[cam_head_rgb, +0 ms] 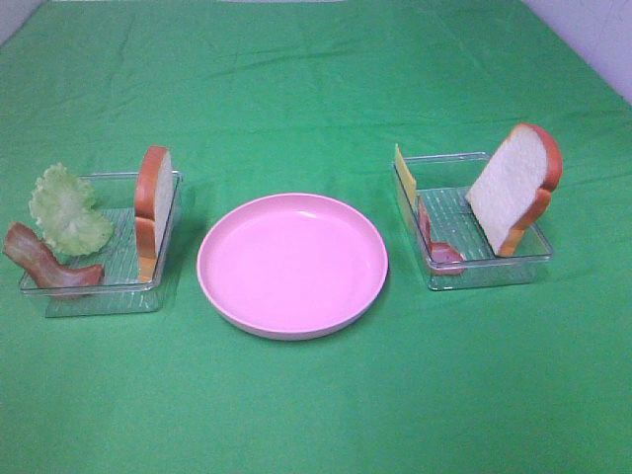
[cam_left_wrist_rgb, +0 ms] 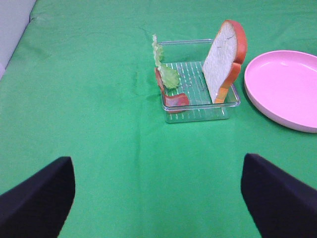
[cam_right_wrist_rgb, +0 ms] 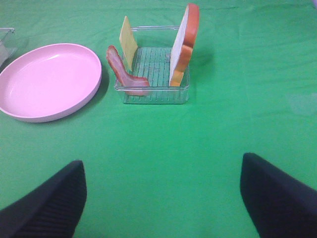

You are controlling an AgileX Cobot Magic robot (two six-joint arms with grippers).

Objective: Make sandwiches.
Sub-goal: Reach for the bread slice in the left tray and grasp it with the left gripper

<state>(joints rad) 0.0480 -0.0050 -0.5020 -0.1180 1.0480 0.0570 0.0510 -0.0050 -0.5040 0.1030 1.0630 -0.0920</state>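
Note:
One bread slice (cam_head_rgb: 155,202) stands on edge in the left clear tray (cam_head_rgb: 99,288), beside a lettuce leaf (cam_head_rgb: 67,210) and a bacon strip (cam_head_rgb: 44,262). The other bread slice (cam_head_rgb: 515,188) leans in the right clear tray (cam_head_rgb: 489,272) with a cheese square (cam_head_rgb: 402,173) and a meat piece (cam_head_rgb: 439,249). The left gripper (cam_left_wrist_rgb: 158,198) is open and empty, well back from the left tray (cam_left_wrist_rgb: 198,111). The right gripper (cam_right_wrist_rgb: 161,198) is open and empty, well back from the right tray (cam_right_wrist_rgb: 156,94). Neither gripper shows in the exterior view.
A round pink plate (cam_head_rgb: 292,265) with nothing on it lies between the two trays on a green cloth (cam_head_rgb: 316,415). It also shows in the left wrist view (cam_left_wrist_rgb: 285,84) and the right wrist view (cam_right_wrist_rgb: 47,79).

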